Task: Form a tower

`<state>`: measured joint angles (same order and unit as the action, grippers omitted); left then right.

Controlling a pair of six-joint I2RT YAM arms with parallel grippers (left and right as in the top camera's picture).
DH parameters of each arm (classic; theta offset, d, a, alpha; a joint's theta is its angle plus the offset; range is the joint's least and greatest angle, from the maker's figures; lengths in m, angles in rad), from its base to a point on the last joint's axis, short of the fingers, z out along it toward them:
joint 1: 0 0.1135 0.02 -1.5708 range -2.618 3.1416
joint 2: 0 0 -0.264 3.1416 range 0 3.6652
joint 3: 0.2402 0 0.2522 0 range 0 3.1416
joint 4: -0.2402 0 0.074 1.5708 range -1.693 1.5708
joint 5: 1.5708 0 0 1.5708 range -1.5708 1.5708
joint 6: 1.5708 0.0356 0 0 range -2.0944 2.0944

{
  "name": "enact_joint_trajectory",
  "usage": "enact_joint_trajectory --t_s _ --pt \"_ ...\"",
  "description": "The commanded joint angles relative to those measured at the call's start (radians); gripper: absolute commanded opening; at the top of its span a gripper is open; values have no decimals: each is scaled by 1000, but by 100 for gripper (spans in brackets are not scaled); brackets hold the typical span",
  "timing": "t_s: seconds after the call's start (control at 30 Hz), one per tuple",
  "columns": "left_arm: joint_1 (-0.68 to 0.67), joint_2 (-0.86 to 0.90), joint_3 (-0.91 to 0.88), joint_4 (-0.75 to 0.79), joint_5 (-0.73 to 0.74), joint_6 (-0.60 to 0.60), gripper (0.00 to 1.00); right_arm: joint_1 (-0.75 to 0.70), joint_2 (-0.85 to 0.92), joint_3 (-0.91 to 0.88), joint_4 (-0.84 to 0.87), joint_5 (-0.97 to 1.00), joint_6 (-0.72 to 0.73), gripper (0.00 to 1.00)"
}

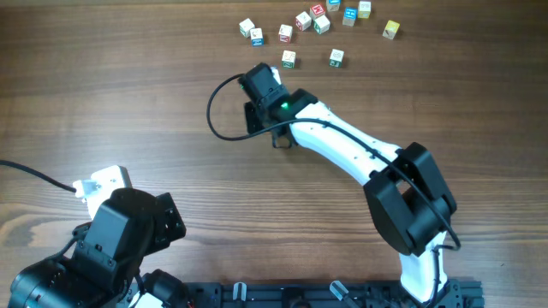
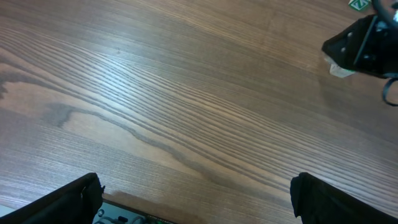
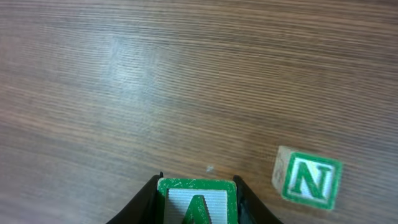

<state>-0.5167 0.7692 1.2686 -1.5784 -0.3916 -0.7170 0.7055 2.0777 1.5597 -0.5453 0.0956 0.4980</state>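
Right fingers pinch a small whitish wooden cube with a green frame and green letter, one finger on each side face. Only the cube's upper part shows, at the bottom edge of the right wrist view. Left fingers are spread wide over the brown wood-grain tabletop at the near left and hold nothing.

Tower status: not assembled. Its second piece, a whitish wooden cube with a green letter N, rests on the tabletop to the right of the held cube, apart from it and turned slightly askew.

Failure modes I watch for:

1. Off-centre placement. The two cubes are not squared to each other, so a held cube set down overhanging an edge would likely slide off.
2. Base displacement. The N cube looks light and is unrestrained. A finger or a cube edge striking its side would push it away.
3. Insufficient lift. I cannot tell how high the held cube hangs, and a sideways move made too low would ram the base.
4. Release. Spreading the fingers before contact would drop the cube, and a dragging finger would tip it.
5. Overshoot. A cluster of small loose wooden letter cubes with coloured markings lies at the far edge, and excess travel would scatter it.
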Motion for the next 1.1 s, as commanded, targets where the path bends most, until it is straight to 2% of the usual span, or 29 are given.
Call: enact_joint_trajectory --t_s 0.0,0.17,0.33,0.53,0.63,0.77,0.87,0.9,1.07 --pt "5 -1 -2 -1 5 -13 100 -10 49 -13 23 35 27 19" --pt "5 -1 -2 -1 5 -13 100 -9 71 -13 70 -31 28 19" --pt "5 -1 -2 -1 5 -13 100 -7 111 -13 124 -30 30 20" --pt "5 -1 -2 -1 5 -13 100 19 161 -13 147 16 101 21" --pt "5 -1 -2 -1 5 -13 100 29 161 -13 149 51 134 33" --pt "5 -1 -2 -1 5 -13 100 49 161 -13 144 109 193 36" --pt "5 -1 -2 -1 5 -13 100 51 161 -13 149 119 212 48" --pt "5 -1 -2 -1 5 -13 100 51 161 -13 150 134 211 56" --pt "5 -1 -2 -1 5 -13 100 51 161 -7 152 174 208 73"
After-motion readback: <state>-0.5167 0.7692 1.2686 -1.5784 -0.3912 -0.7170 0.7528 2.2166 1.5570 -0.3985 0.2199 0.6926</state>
